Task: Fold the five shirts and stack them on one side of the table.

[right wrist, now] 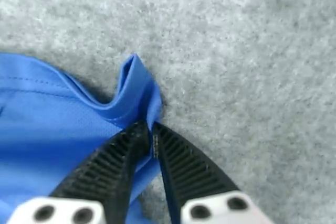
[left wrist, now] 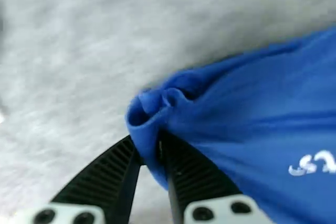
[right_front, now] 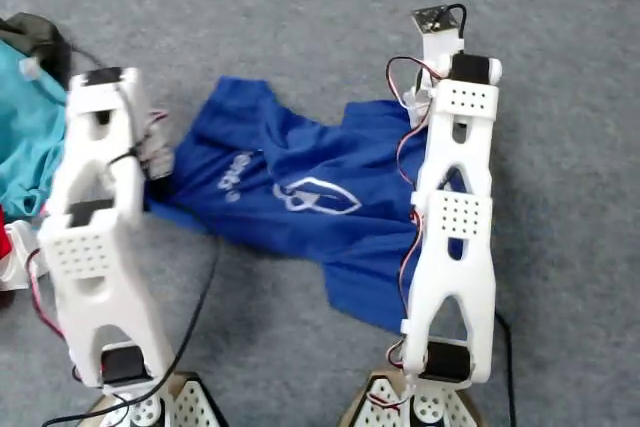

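a crumpled blue fabric shirt with a white print [right_front: 300,197] lies on the grey felt-covered counter [right_front: 560,197] between the two arms, its long axis running crosswise — from the left arm's side to the right's. the left end effector [left wrist: 152,148] is clamped on a bunched fold at one end; the right end effector [right wrist: 148,129] pinches a hem corner at the other (collar direction unclear). a teal cloth [right_front: 25,137] sits at the counter's left edge.
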